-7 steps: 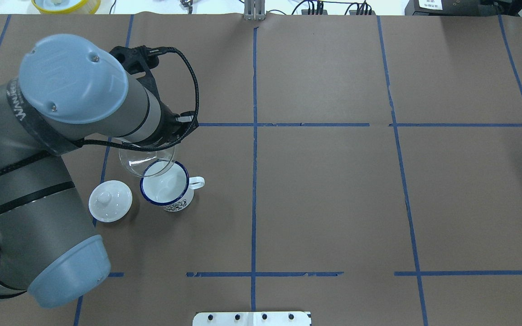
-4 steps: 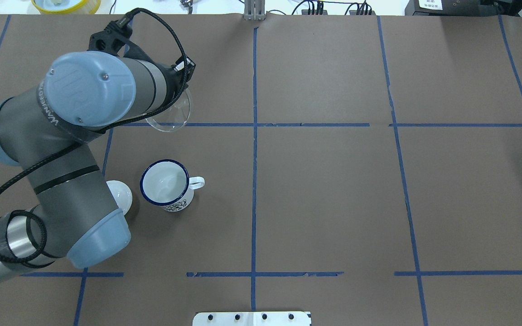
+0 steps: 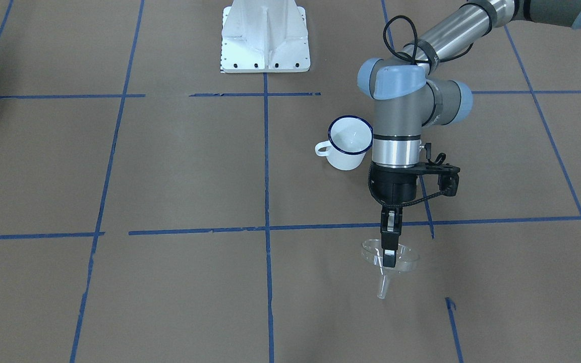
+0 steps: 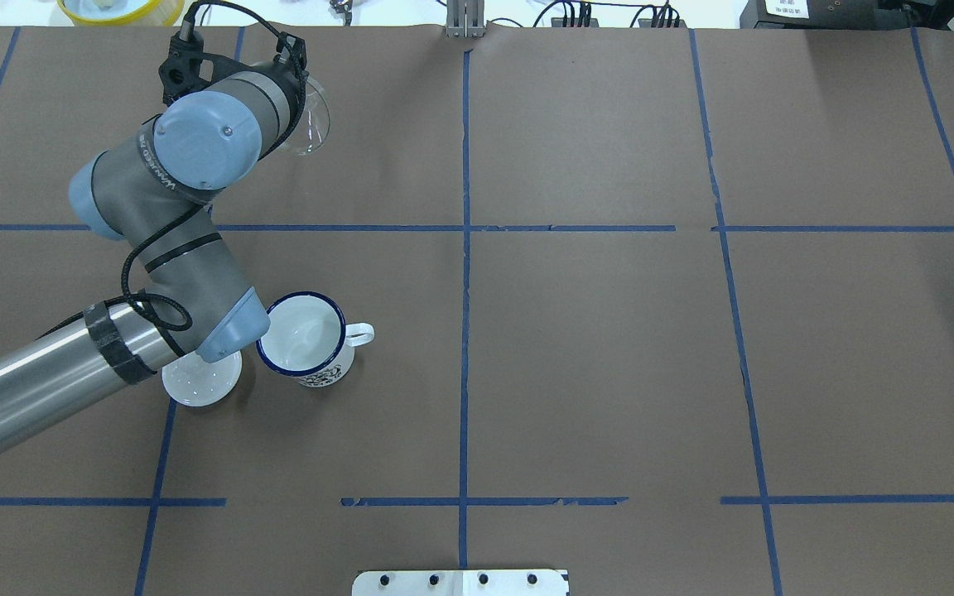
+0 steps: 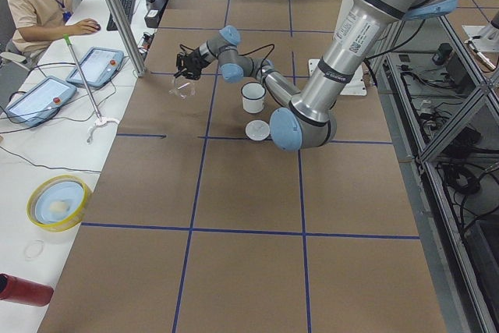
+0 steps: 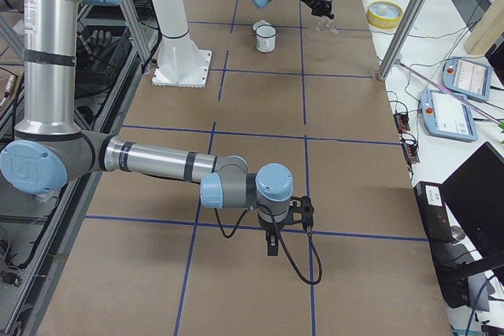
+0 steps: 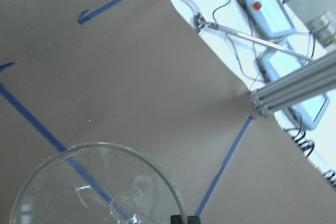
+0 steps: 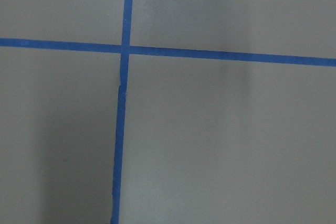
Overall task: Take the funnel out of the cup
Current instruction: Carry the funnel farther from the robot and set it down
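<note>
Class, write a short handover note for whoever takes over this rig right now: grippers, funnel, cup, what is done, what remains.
Left gripper: shut on the rim of the funnel, holding it spout down over the table, well away from the cup.
Right gripper: over the table far from the job; open or shut cannot be told.
The cup stands upright and empty beside the white lid.
Done: funnel is out of the cup.
Left to do: set the funnel down, release.

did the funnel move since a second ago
Yes. The funnel was by the cup; now it is beyond the blue tape line, farther from the robot.
</note>
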